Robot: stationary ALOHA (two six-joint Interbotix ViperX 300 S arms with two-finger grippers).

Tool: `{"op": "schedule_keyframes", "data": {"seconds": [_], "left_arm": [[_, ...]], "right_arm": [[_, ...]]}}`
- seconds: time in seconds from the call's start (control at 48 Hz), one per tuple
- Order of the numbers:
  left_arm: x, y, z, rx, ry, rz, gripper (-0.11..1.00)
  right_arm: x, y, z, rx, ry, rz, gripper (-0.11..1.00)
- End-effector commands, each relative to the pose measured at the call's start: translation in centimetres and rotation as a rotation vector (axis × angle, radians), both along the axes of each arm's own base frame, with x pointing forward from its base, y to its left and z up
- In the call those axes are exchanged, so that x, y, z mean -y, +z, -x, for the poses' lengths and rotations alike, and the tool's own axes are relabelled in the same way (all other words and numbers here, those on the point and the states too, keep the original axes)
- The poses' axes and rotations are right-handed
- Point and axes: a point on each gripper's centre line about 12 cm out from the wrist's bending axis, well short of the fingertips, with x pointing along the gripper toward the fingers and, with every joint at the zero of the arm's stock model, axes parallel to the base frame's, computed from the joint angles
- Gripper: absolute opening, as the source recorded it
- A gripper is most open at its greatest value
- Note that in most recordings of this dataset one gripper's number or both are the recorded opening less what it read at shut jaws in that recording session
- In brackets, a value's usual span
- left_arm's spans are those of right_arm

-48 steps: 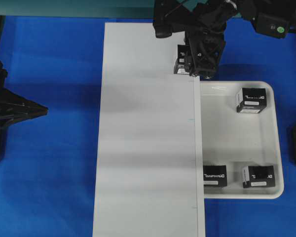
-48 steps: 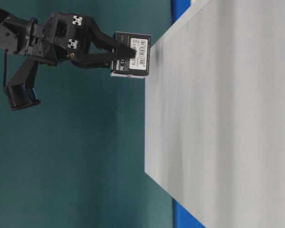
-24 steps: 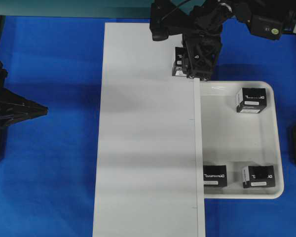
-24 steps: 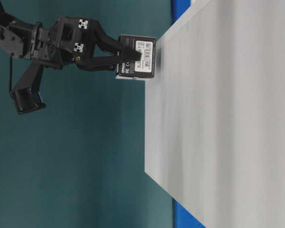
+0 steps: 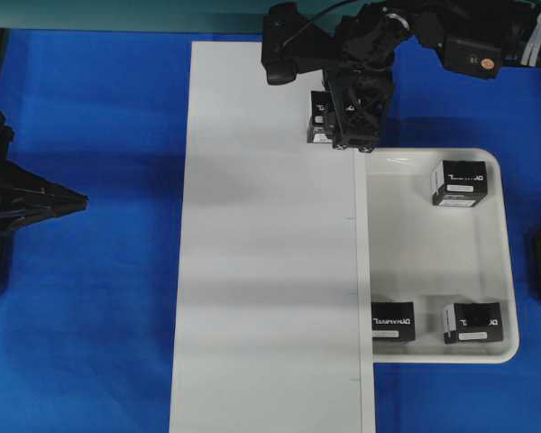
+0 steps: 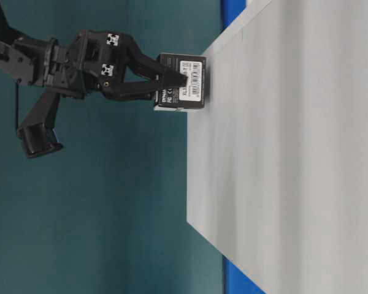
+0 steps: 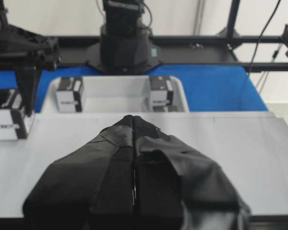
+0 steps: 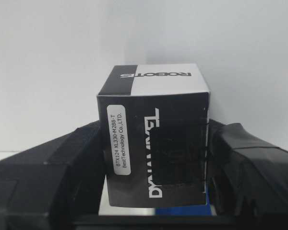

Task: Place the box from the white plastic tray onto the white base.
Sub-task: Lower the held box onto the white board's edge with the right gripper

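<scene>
Right claw (image 5: 350,126), black and two-fingered, clamped on the small black rectangular carton with white lettering (image 8: 153,143), fingers pressed to its two opposite sides in the right wrist view. Carton held at the far right corner of the long flat matte white board (image 5: 270,271); in the table-level view, its lower face either touching or just clear of the board surface, impossible to tell which. Below the claw in the overhead view, and just beside it, the far rim of the shallow white plastic tray with rounded corners (image 5: 509,271), with three more like black cartons inside: one (image 5: 460,183) near the claw at the far right, two (image 5: 392,321) (image 5: 473,322) well apart from it at the near end. Left claw (image 7: 134,143), padded in black, pressed together and holding nothing, parked well apart from the right claw across the board.

Judged step: setting down, not yet released.

Possible trouble from here:
- Carton very near the board's right edge and far end; a release with part of the base overhanging likely to tip it off toward the tray or the blue cloth (image 5: 99,271).
- A release with a gap still beneath likely to end in a drop and a bounce or a topple.
- Uneven opening of the fingers, or a pad sticking to the glossy side, apt to drag or twist the carton on withdrawal.
- Pressing down too far apt to shift or tilt the loose board.
</scene>
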Motion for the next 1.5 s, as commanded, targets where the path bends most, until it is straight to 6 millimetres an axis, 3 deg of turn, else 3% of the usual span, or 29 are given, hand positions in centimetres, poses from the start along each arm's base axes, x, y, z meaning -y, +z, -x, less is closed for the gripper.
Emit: {"op": "schedule_keyframes", "data": {"seconds": [0.0, 1.48], "left_arm": [[0.1, 1.3, -0.1, 0.032, -0.006, -0.002, -0.07], [0.2, 1.4, -0.1, 0.046, -0.011, 0.000, -0.07]], "right_arm": [[-0.4, 0.0, -0.4, -0.008, 0.018, 0.005, 0.58], [-0.3, -1.6, -0.9, -0.026, 0.008, -0.003, 0.58]]}}
